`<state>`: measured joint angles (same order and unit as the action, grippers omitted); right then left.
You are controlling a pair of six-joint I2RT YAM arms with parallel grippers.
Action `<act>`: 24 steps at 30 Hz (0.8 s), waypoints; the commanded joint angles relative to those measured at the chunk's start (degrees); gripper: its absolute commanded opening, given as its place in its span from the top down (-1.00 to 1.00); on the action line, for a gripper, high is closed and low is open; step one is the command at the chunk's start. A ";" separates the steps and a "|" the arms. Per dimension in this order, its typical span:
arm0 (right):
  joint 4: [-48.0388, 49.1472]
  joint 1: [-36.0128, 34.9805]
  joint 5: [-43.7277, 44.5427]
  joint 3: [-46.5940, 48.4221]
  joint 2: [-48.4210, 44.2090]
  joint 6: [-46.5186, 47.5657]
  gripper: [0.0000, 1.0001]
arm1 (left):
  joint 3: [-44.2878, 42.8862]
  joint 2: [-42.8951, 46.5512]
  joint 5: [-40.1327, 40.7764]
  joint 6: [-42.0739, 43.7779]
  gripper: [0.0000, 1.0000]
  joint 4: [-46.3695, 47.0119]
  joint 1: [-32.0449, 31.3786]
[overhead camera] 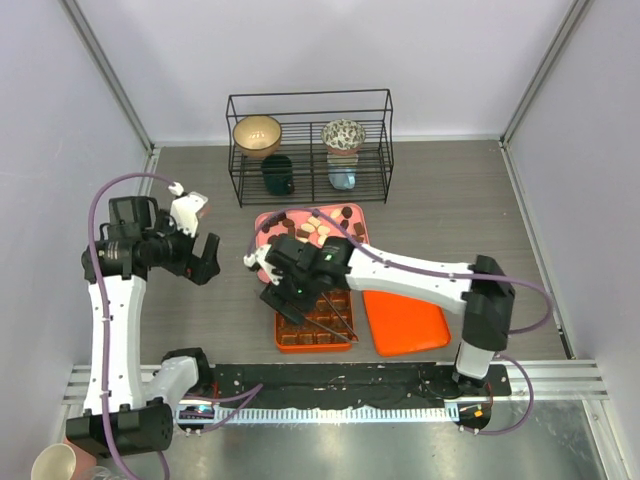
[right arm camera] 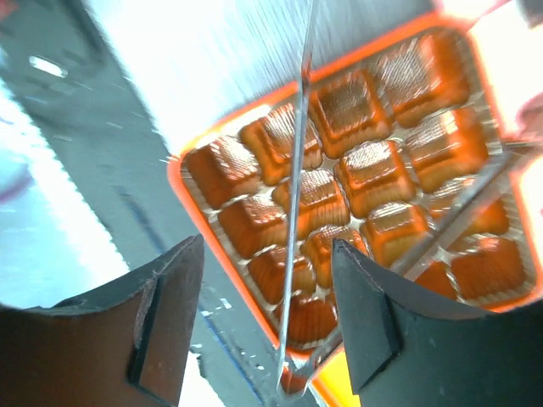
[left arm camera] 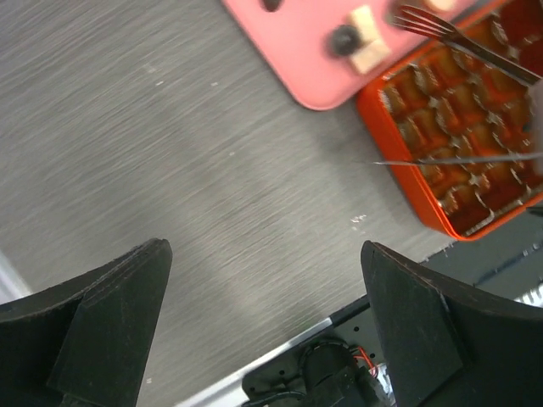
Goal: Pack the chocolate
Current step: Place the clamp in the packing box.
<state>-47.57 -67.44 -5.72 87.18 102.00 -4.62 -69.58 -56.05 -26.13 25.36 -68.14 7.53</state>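
The gray table (overhead camera: 450,200) is the biggest thing here. At its far end stands a black wire rack (overhead camera: 309,148) with two bowls on top and two cups below.

In front of the rack lies the pink tray (overhead camera: 262,218). The chocolate (overhead camera: 310,228) sits on it: dark brown, tan and cream pieces, spread over the tray. The left wrist view shows one round dark piece (left arm camera: 345,38) touching a cream square one.

Just beside the tray, on the near side, is the orange box (overhead camera: 315,345) with its grid of little cups. The flat orange lid (overhead camera: 405,325) lies to its right. The cups shine orange-brown in the right wrist view (I cannot tell if any cup has a piece in it).

The left gripper (overhead camera: 200,255) hangs over bare table, left of the tray. Its fingers (left arm camera: 110,322) are spread wide with nothing between them.

The right gripper (overhead camera: 290,295) is over the box. Its fingers (right arm camera: 170,314) stand apart. The thin metal tongs (overhead camera: 335,318) reach out from it over the cups, and one thin arm (right arm camera: 297,195) runs down the gap between the fingers. I cannot tell if the fingers touch it.
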 commanded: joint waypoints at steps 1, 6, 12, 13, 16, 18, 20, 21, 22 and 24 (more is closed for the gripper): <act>-0.77 -0.32 0.26 5.98 -11.37 -2.83 -0.32 | 0.67 1.12 -13.67 11.18 -0.99 -4.45 0.20; 3.26 1.51 10.45 2.48 -22.95 -6.62 -0.33 | 2.95 1.29 -22.73 24.89 -0.99 -9.03 -1.28; 10.30 13.45 14.94 -9.64 -31.58 -14.97 -0.37 | 9.28 1.74 -15.21 22.64 -0.99 -0.79 -15.15; 11.18 14.52 15.12 -12.96 -32.64 -16.11 -0.43 | 9.90 1.56 -11.18 22.19 -0.99 0.19 -17.79; 13.99 17.68 15.21 -18.77 -35.71 -18.66 -0.59 | 11.92 0.77 -7.28 21.48 -0.99 3.36 -25.79; 14.96 18.48 15.47 -20.72 -36.69 -19.02 -0.64 | 11.84 -1.24 -5.25 22.09 -0.99 4.42 -26.95; 15.23 19.36 16.17 -22.75 -37.57 -19.20 -0.67 | 11.31 -3.00 -3.24 23.76 -0.99 4.25 -28.53; 15.14 19.71 16.17 -23.27 -37.83 -19.20 -0.67 | 10.61 -4.66 -2.62 24.46 -0.99 4.24 -29.06; 15.31 19.98 16.35 -24.24 -38.27 -19.37 -0.68 | 10.35 -5.38 -1.91 25.08 -0.99 4.76 -30.19; 15.84 20.68 16.52 -25.21 -38.80 -19.63 -0.69 | 9.47 -7.13 0.01 26.31 -0.97 5.73 -31.17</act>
<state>-36.58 -47.81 9.10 62.76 67.35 -22.33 -57.67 -61.30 -30.59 48.71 -65.89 -21.50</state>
